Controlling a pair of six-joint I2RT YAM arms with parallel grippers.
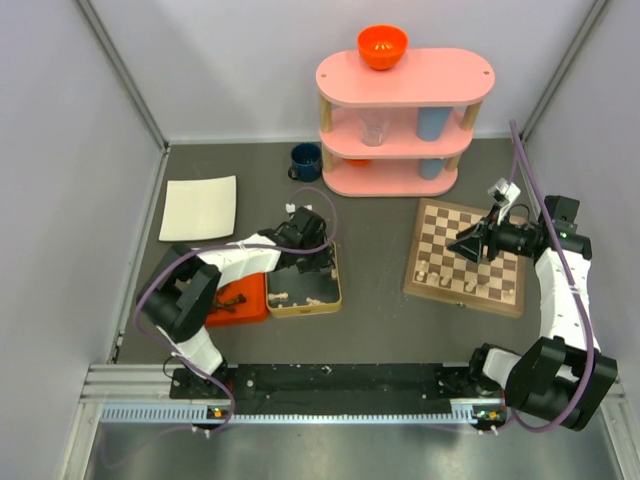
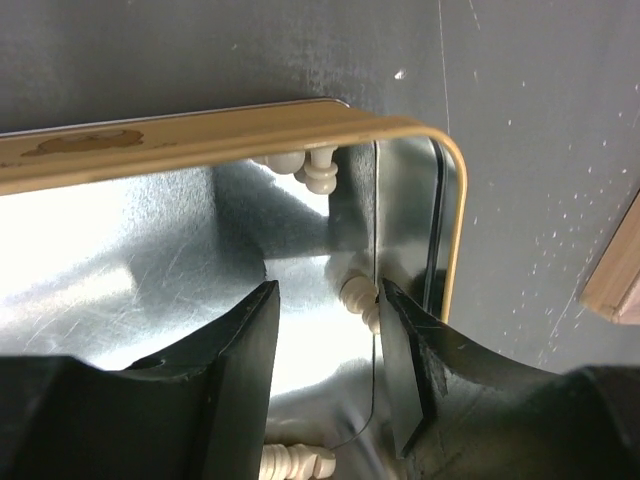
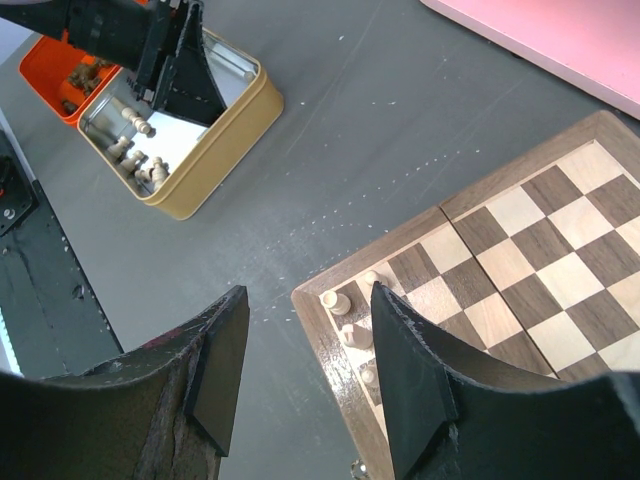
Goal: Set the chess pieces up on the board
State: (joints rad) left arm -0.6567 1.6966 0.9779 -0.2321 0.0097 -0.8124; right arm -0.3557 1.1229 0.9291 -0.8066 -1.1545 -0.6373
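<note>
done: few pale pieces (image 3: 342, 302) on chessboard (image 3: 540, 240) near edge
todo: rest in tin (image 3: 215, 150); dark ones (image 3: 80, 75) in orange tray (image 3: 40, 70)
left gripper (image 2: 325, 300): in tin, half-open around a pale piece (image 2: 358, 298)
right gripper (image 3: 308, 300): half-open, empty, over board corner

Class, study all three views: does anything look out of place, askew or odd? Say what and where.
The board sits askew, turned out of line with the edges of the table. In the tin, the cream pieces lie toppled in a jumble rather than standing. Nothing looks spilled or broken.
</note>
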